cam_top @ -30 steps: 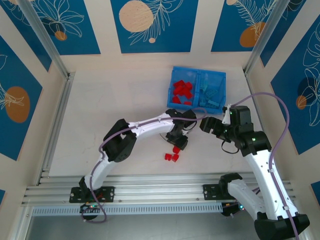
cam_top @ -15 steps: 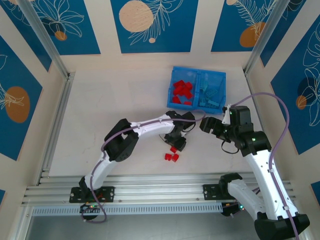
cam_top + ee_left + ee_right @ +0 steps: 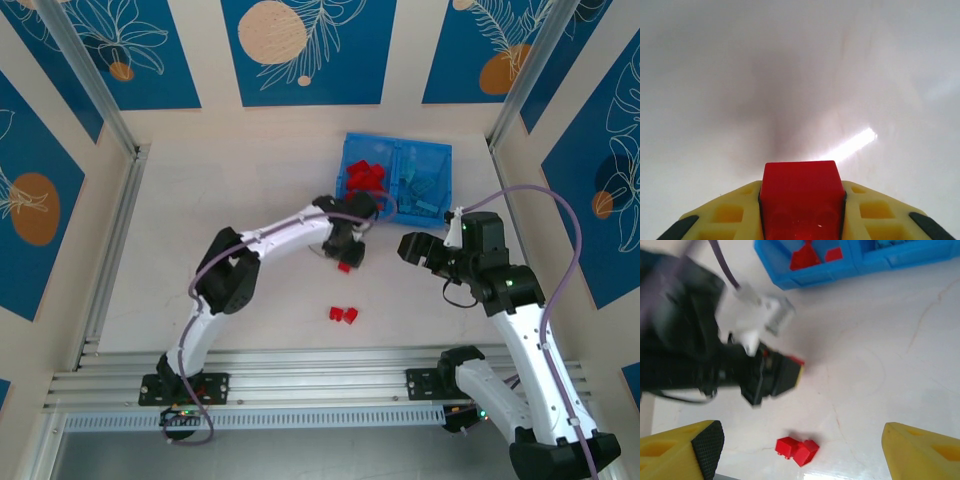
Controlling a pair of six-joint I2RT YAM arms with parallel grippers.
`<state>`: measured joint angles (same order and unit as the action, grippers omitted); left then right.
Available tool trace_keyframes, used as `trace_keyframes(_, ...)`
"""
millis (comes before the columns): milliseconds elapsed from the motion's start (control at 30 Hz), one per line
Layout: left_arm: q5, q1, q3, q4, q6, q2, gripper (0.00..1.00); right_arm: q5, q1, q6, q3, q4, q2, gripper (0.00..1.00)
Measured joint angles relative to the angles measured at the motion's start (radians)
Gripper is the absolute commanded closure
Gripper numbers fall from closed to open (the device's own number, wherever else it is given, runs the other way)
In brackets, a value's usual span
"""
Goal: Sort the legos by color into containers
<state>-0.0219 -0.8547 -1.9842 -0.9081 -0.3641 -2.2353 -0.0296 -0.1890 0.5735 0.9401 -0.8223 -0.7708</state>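
Yellow finger pads [image 3: 730,216] of left gripper [image 3: 344,255] clamp one small red studded plastic brick [image 3: 800,192], just short of shallow bright-blue two-compartment plastic tray [image 3: 400,142]. Best carried over tray's red-filled left compartment [image 3: 346,152], released low. Right gripper [image 3: 412,247] beside tray: fingers wide apart, empty.

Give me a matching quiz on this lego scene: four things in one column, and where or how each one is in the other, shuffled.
Column one:
A. pair of red legos
B. light blue legos
C. left tool
D. right tool

Column two:
1. open, holding nothing
2. in the tray
3. shut on a red lego
4. loose on the table

Pairs: A-4, B-2, C-3, D-1
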Motion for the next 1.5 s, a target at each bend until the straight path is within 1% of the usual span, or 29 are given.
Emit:
trace_keyframes(133, 0.020, 0.079, -0.258, 0.046, 0.006, -0.009, 0.76, -0.023, -0.001, -0.002, -0.001, 0.041, 0.015, 0.16)
trace_keyframes(233, 0.031, 0.124, -0.451, 0.123, 0.004, -0.056, 0.76, -0.023, -0.002, -0.001, -0.001, 0.053, 0.015, 0.16)
trace_keyframes(300, 0.035, 0.143, -0.523, 0.194, 0.004, -0.099, 0.76, -0.023, -0.002, -0.001, -0.001, 0.051, 0.015, 0.16)
trace_keyframes(400, 0.045, 0.154, -0.570, 0.298, 0.003, -0.186, 0.75, -0.018, -0.005, 0.002, -0.001, 0.047, 0.015, 0.16)
trace_keyframes(433, 0.047, 0.154, -0.588, 0.323, 0.002, -0.227, 0.73, -0.014, -0.006, 0.002, -0.001, 0.042, 0.015, 0.16)
trace_keyframes(500, 0.049, 0.153, -0.631, 0.348, -0.005, -0.310, 0.65, -0.006, -0.006, 0.003, 0.000, 0.033, 0.016, 0.16)
trace_keyframes(567, 0.049, 0.152, -0.658, 0.354, -0.016, -0.380, 0.54, 0.002, -0.006, 0.003, 0.000, 0.019, 0.021, 0.16)
trace_keyframes(600, 0.050, 0.151, -0.659, 0.353, -0.023, -0.402, 0.52, 0.005, -0.006, 0.004, 0.000, 0.015, 0.024, 0.16)
trace_keyframes(700, 0.051, 0.150, -0.659, 0.347, -0.033, -0.426, 0.47, 0.008, -0.007, 0.006, 0.000, 0.013, 0.043, 0.16)
trace_keyframes(833, 0.053, 0.150, -0.671, 0.347, -0.020, -0.399, 0.40, 0.011, -0.007, 0.010, 0.000, 0.012, 0.055, 0.16)
trace_keyframes(900, 0.053, 0.150, -0.671, 0.341, -0.008, -0.363, 0.39, 0.011, -0.008, 0.010, -0.001, 0.013, 0.055, 0.16)
trace_keyframes(1000, 0.053, 0.150, -0.652, 0.325, 0.029, -0.266, 0.39, 0.001, -0.018, 0.000, -0.018, 0.026, 0.055, 0.16)
trace_keyframes(1100, 0.045, 0.150, -0.545, 0.329, 0.085, -0.095, 0.37, -0.023, -0.068, -0.065, -0.045, 0.050, 0.047, 0.16)
trace_keyframes(1200, 0.035, 0.150, -0.346, 0.359, 0.158, 0.139, 0.35, -0.034, -0.180, -0.186, -0.051, 0.057, 0.009, 0.15)
trace_keyframes(1300, 0.034, 0.150, -0.107, 0.417, 0.235, 0.385, 0.32, -0.015, -0.336, -0.320, -0.051, 0.060, -0.053, 0.13)
trace_keyframes(1367, 0.033, 0.150, 0.069, 0.460, 0.296, 0.545, 0.28, 0.020, -0.457, -0.421, -0.051, 0.059, -0.115, 0.12)
trace_keyframes(1500, 0.025, 0.150, 0.389, 0.530, 0.404, 0.782, 0.22, 0.102, -0.639, -0.568, -0.051, 0.043, -0.272, 0.09)
